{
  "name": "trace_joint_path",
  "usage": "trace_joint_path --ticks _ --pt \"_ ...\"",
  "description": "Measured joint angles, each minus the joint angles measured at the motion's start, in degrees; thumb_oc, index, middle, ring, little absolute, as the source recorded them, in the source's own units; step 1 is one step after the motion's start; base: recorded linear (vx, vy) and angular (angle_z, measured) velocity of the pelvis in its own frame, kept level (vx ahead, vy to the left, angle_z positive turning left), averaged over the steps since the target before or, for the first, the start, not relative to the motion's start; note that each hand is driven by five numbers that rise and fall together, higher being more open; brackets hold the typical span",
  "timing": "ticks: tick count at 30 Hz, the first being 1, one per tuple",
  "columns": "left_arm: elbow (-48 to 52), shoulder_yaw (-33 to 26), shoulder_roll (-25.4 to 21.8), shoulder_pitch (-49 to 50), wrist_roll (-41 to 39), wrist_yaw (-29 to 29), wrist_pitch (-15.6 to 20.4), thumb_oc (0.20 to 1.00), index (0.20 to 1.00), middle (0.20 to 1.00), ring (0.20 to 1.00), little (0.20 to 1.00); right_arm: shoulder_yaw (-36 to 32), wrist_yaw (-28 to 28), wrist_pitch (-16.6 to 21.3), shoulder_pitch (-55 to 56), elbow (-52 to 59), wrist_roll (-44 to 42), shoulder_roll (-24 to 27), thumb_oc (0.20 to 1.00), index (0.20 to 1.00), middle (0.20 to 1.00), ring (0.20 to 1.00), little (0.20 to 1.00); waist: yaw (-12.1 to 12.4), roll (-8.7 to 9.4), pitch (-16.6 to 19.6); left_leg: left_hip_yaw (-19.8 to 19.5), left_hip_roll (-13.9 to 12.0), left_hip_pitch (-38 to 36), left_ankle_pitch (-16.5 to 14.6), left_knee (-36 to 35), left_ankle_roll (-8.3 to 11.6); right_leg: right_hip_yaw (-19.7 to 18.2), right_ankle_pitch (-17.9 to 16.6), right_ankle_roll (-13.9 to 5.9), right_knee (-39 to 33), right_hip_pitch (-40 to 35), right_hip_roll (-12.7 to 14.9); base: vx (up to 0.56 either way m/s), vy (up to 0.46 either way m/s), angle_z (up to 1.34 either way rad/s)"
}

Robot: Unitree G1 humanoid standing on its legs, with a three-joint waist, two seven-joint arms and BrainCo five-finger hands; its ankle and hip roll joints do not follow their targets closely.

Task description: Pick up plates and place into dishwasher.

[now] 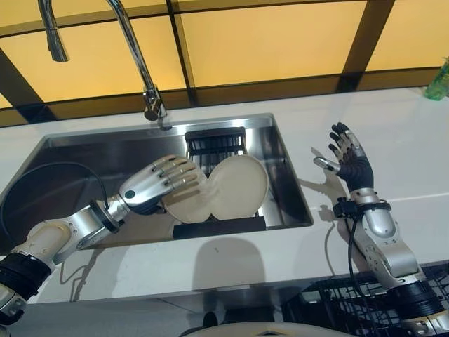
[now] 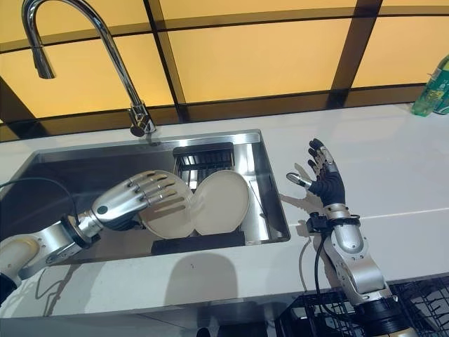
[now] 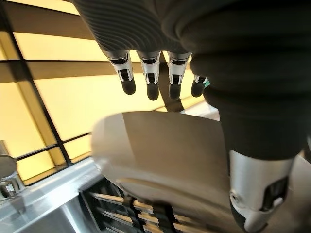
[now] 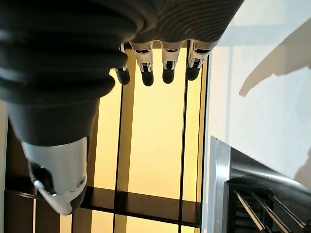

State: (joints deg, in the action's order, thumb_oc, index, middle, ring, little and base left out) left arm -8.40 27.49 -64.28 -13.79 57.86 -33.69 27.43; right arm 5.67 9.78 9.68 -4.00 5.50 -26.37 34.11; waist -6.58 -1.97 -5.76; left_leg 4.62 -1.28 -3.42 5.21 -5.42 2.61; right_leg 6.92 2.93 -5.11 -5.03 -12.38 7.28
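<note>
Reaching with my left hand (image 1: 151, 186), fingers straight over the near plate (image 2: 168, 210), gripping nothing yet. Both plates stand on edge in the rack (image 1: 217, 226) inside the sink (image 1: 280, 151). They look stiff, glazed, breakable; I'd pinch the upper rim. My right hand (image 2: 323, 179) hovers spread over the counter (image 2: 393, 161).

Two plates (image 1: 238, 186) upright in rack (image 1: 217, 226) inside sink (image 1: 84, 151); faucet (image 1: 151, 98) behind; bottle (image 1: 439, 81) far right on counter (image 1: 393, 133).

The left hand (image 1: 151, 188) covers part of the nearer plate (image 1: 189, 200); the wire rack (image 1: 365, 309) is cut off at the lower edge.
</note>
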Motion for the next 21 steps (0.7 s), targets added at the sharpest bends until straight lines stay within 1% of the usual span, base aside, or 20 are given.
trace_joint_path --ticks 3,15,16,17,18,19,20,21 --pt "0.1 0.6 -0.3 0.0 0.2 1.0 0.2 1.0 1.0 1.0 1.0 1.0 0.0 0.1 0.0 0.3 0.0 -0.3 0.7 1.0 1.0 1.0 1.0 1.0 -0.2 0.01 0.0 0.0 0.0 0.0 0.0 0.0 0.0 0.0 0.0 0.0 0.0 0.0 0.0 0.04 0.009 0.0" --pt "0.5 0.6 -1.1 0.0 2.1 5.9 -0.1 1.0 1.0 1.0 1.0 1.0 0.1 0.5 0.0 1.7 -0.1 -1.4 0.7 1.0 1.0 1.0 1.0 1.0 -0.2 0.41 -0.3 0.0 0.0 0.0 0.0 0.0 -0.01 0.0 0.0 -0.02 0.0 0.0 0.0 0.02 -0.004 0.0" --pt "0.6 0.6 -1.2 0.0 2.2 6.4 -0.3 0.652 0.652 0.652 0.652 0.652 0.1 0.5 0.0 1.8 -0.1 -1.4 0.7 1.0 1.0 1.0 1.0 1.0 -0.2 0.48 -0.3 0.0 0.0 0.0 0.0 0.0 -0.01 0.0 0.0 -0.02 0.0 0.0 0.0 0.0 0.0 0.0" --pt "0.6 0.6 -1.4 0.0 2.2 6.8 -0.4 0.539 0.539 0.539 0.539 0.539 0.1 0.6 0.0 2.0 -0.1 -1.4 0.7 1.0 1.0 1.0 1.0 1.0 -0.2 0.56 -0.4 -0.1 0.0 0.0 0.0 0.0 -0.01 0.0 0.0 -0.02 0.0 0.0 0.0 0.0 0.0 0.0" --pt "0.7 0.6 -1.7 0.0 2.2 7.3 -0.6 0.501 0.501 0.501 0.501 0.501 0.1 0.6 0.0 2.1 -0.1 -1.4 0.7 1.0 1.0 1.0 1.0 1.0 -0.2 0.67 -0.5 0.0 0.0 0.0 0.0 0.0 -0.01 0.0 0.0 -0.02 0.0 0.0 0.0 0.0 0.0 0.0" --pt "0.7 0.5 -2.0 0.0 2.2 7.7 -0.8 0.256 0.256 0.256 0.256 0.256 0.1 0.6 0.0 2.1 -0.1 -1.4 0.7 1.0 1.0 1.0 1.0 1.0 -0.2 0.76 -0.6 0.0 0.0 0.0 0.0 0.0 -0.01 0.0 0.0 -0.02 0.0 0.0 0.0 0.0 0.0 0.0" --pt "0.7 0.4 -2.2 0.0 2.2 8.2 -0.8 0.2 0.2 0.2 0.2 0.2 0.0 0.6 0.0 2.1 -0.1 -1.5 0.7 1.0 1.0 1.0 1.0 1.0 -0.2 0.85 -0.7 -0.1 0.0 0.0 0.0 0.0 -0.01 0.0 0.0 -0.02 0.0 0.0 0.0 0.0 0.0 0.0" --pt "0.8 0.1 -2.3 0.0 2.2 8.7 -0.9 0.2 0.2 0.2 0.2 0.2 0.0 0.6 0.0 2.1 -0.1 -1.6 0.7 1.0 1.0 1.0 1.0 1.0 -0.1 0.91 -0.8 -0.1 0.0 0.0 0.0 0.0 -0.01 0.0 0.0 -0.02 0.0 0.0 0.0 0.0 0.0 0.0"
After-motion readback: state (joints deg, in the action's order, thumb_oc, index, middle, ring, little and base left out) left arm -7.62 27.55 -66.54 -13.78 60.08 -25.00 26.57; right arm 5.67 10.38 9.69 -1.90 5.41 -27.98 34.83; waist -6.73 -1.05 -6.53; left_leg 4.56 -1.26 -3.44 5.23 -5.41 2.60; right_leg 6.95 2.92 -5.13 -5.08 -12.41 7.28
